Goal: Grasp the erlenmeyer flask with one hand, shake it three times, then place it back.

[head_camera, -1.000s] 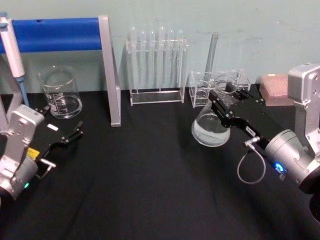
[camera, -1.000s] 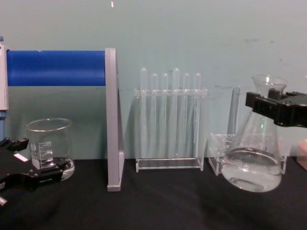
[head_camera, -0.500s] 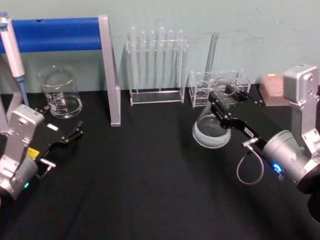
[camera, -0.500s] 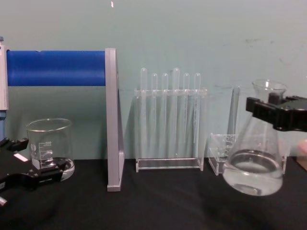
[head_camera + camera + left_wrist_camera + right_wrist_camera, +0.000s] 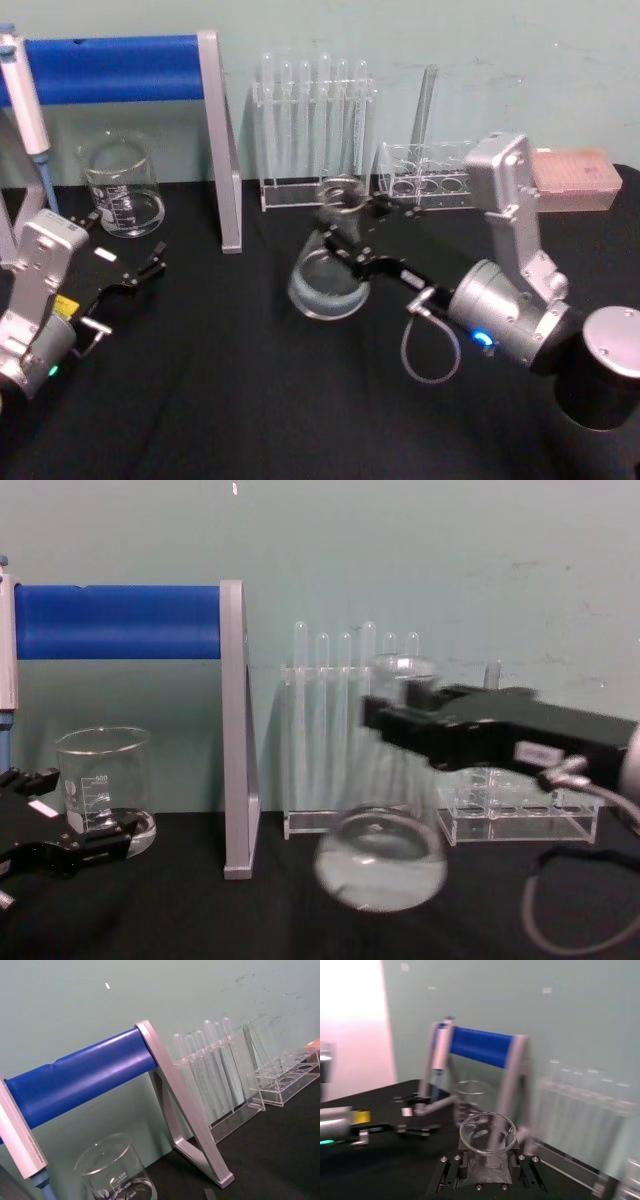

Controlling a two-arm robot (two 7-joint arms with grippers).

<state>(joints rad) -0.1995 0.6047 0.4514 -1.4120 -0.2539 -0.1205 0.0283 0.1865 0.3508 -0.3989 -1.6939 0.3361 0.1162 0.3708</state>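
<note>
The erlenmeyer flask (image 5: 325,282) hangs tilted above the middle of the black table, in front of the test tube rack, with clear liquid in its wide base (image 5: 380,865). My right gripper (image 5: 345,238) is shut on its neck just under the flared rim, reaching in from the right (image 5: 400,720). In the right wrist view the flask's rim (image 5: 487,1132) sits between the jaws of the right gripper (image 5: 487,1167). My left gripper (image 5: 128,245) rests open and parked at the table's left, next to the beaker.
A glass beaker (image 5: 122,187) stands at the back left under a blue-barred stand (image 5: 120,68) that holds a pipette (image 5: 25,100). Along the back are the test tube rack (image 5: 312,130), a small clear rack (image 5: 420,180) and a pink box (image 5: 580,180).
My right arm has swung the flask leftwards, from in front of the small clear rack to the table's middle. The liquid looks stirred. The left arm has not moved.
</note>
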